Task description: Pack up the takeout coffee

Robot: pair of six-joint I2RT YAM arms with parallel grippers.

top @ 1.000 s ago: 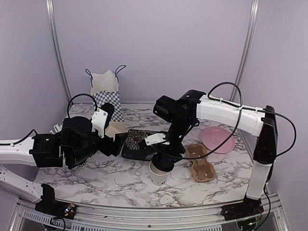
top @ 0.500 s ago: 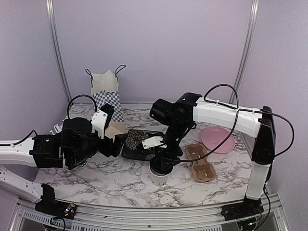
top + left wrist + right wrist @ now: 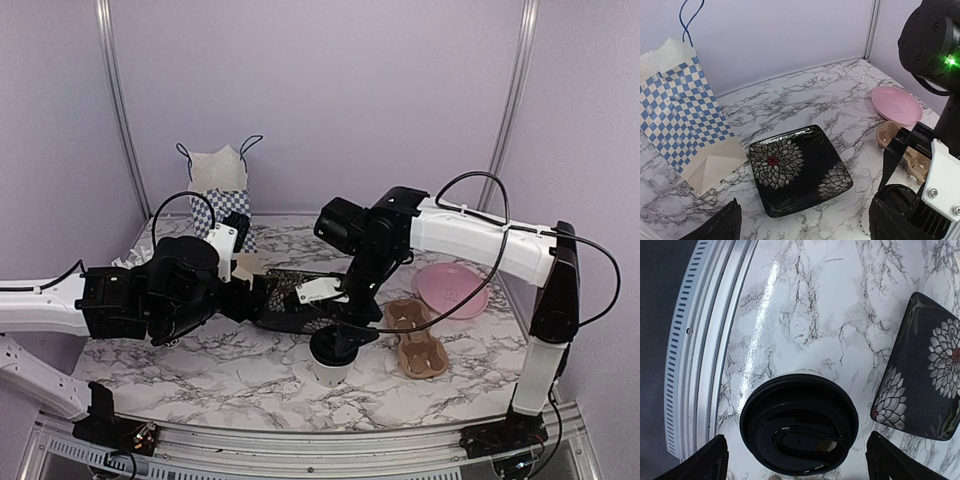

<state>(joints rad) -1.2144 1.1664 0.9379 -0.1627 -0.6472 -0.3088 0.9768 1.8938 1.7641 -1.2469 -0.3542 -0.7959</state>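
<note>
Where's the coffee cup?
In the top view, the coffee cup stands under the right claw, in front of the black flowered plate, with the brown cup carrier to its right.

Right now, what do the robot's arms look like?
The left arm and right arm are white tubes with chunky black joints. Thin black cables loop along them. A green light glows on the right arm. Their fingers are black.

Premises: a robotics test cell in a laboratory; plain lilac walls point(image 3: 320, 90) framed by aluminium posts point(image 3: 115, 100); a slotted aluminium rail point(image 3: 695, 340) edging a marble-patterned table point(image 3: 200, 375); a cabled left arm point(image 3: 40, 305) and right arm point(image 3: 470, 235) mounted at that near edge; furnishings limited to loose props: checked paper bag point(image 3: 222, 205), pink plate point(image 3: 452, 288), flowered black plate point(image 3: 797, 170).
</note>
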